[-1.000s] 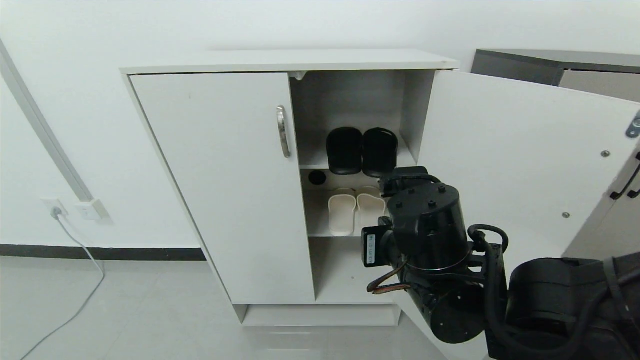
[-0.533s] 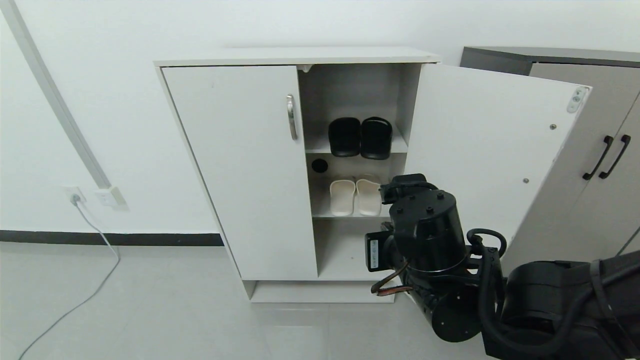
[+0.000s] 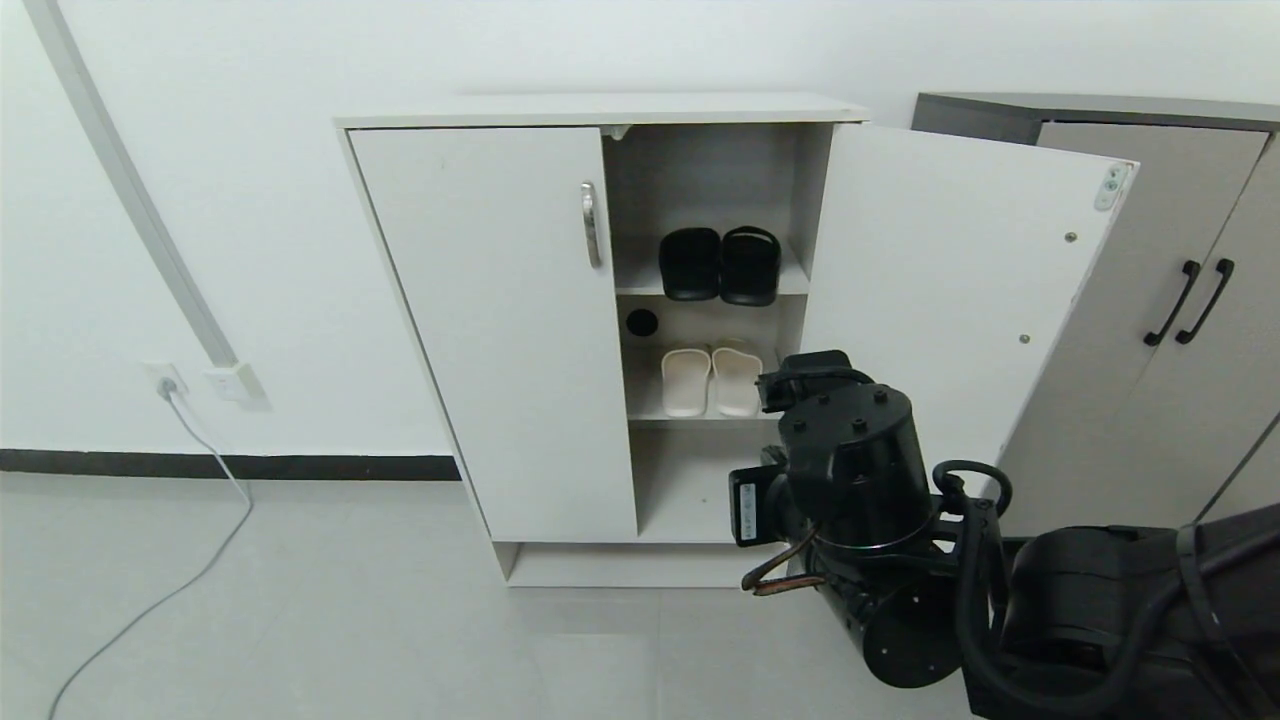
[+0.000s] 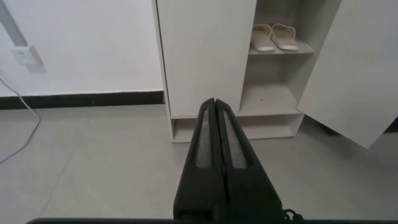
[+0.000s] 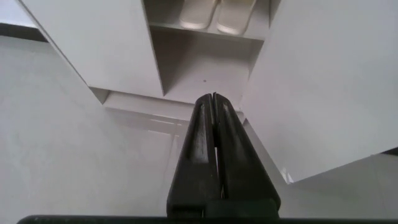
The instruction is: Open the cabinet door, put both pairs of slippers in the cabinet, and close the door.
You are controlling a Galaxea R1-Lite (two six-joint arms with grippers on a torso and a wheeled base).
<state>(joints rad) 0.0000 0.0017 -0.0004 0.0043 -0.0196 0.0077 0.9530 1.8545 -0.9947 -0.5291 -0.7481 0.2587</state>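
White cabinet [image 3: 600, 108] against a white wall, seen from the head view. Its left door [image 3: 500, 330] is shut and carries a metal handle [image 3: 591, 225] at its inner edge. The right door [image 3: 940, 290] stands swung wide open.

Both pairs are already inside. The black slippers [image 3: 720, 265] sit side by side on the upper shelf. The cream slippers [image 3: 711, 381] sit side by side on the shelf below. A round hole [image 3: 641, 322] shows in the back panel between the two shelves. The bottom compartment lies under the cream pair.

No writing can be read. A white label [image 3: 743, 506] on the right arm [image 3: 850, 470] bears print too small to make out.

The right arm stands in front of the open door's lower corner and the cabinet's lower right part.

Left hand [image 4: 214, 118]: fingers pressed together, holding nothing, above the floor [image 4: 93, 162] and facing the shut door.

Right hand [image 5: 214, 118]: fingers likewise together and empty, near the bottom compartment, with the open door just beside it.

Surroundings: a grey cabinet [image 3: 1150, 250] with black handles [image 3: 1190, 300] behind the open door. A wall socket [image 3: 165, 383] with a cable [image 3: 200, 560] trails onto the floor. Slanting trunking [image 3: 130, 190] and a dark skirting strip [image 3: 230, 466] run along the wall.
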